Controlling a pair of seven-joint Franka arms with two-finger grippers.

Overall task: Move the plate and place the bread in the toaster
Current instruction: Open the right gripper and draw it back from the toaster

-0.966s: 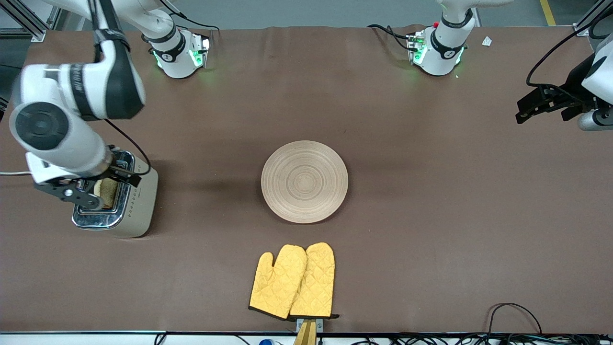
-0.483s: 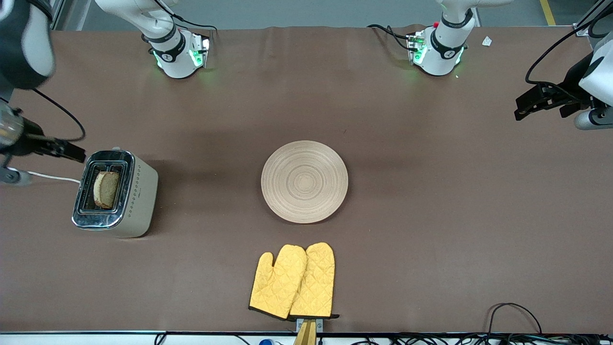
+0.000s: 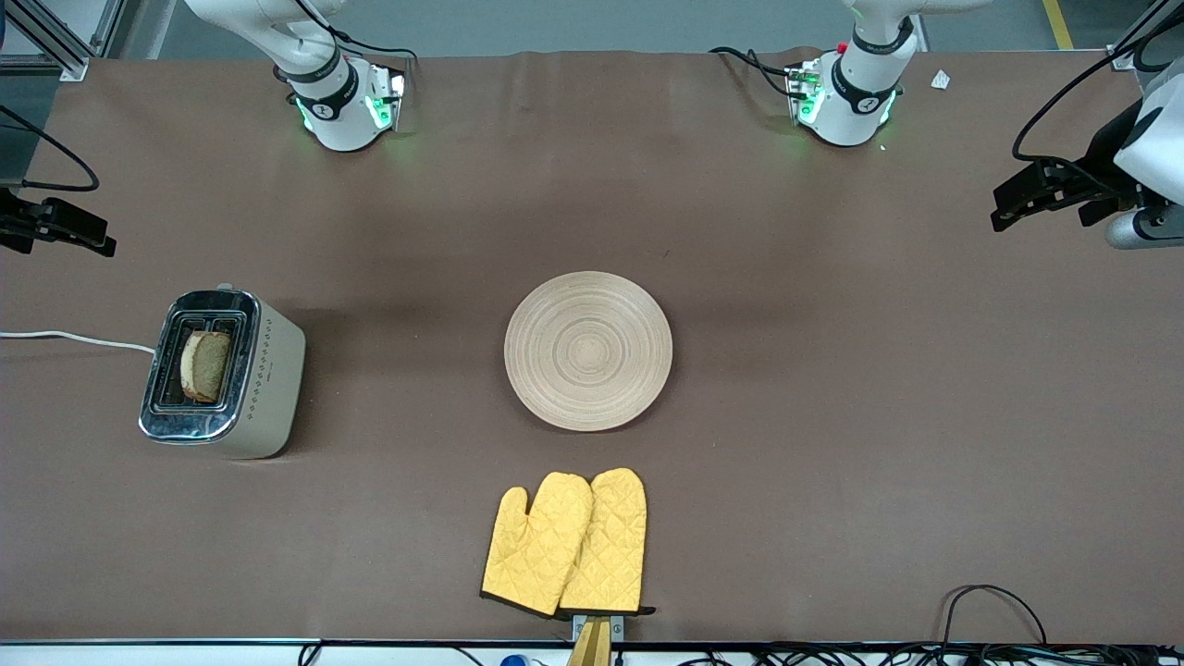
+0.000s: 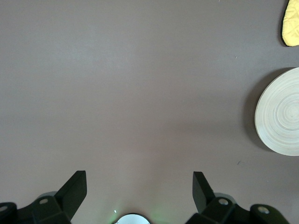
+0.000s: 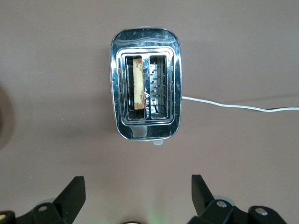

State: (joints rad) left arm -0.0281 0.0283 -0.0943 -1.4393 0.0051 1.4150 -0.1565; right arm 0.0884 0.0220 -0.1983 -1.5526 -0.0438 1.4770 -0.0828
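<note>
The toaster [image 3: 222, 372] stands toward the right arm's end of the table. The bread [image 3: 205, 365] stands upright in one of its slots; the second slot is empty in the right wrist view. That view shows the toaster [image 5: 145, 84] and the bread [image 5: 137, 83] from above. The wooden plate [image 3: 588, 350] lies flat mid-table, bare, and shows in the left wrist view [image 4: 280, 112]. My right gripper [image 3: 65, 231] [image 5: 138, 179] is open and empty, high up beside the toaster. My left gripper [image 3: 1027, 199] [image 4: 140, 175] is open and empty, waiting over the left arm's end of the table.
A pair of yellow oven mitts [image 3: 566, 544] lies nearer the front camera than the plate; one mitt's tip shows in the left wrist view [image 4: 292, 23]. The toaster's white cord [image 3: 74, 338] runs off the table's end. Cables lie along the front edge.
My right gripper has lifted off the toaster and drawn away toward the table's end, leaving the bread in the slot. The left arm has barely moved.
</note>
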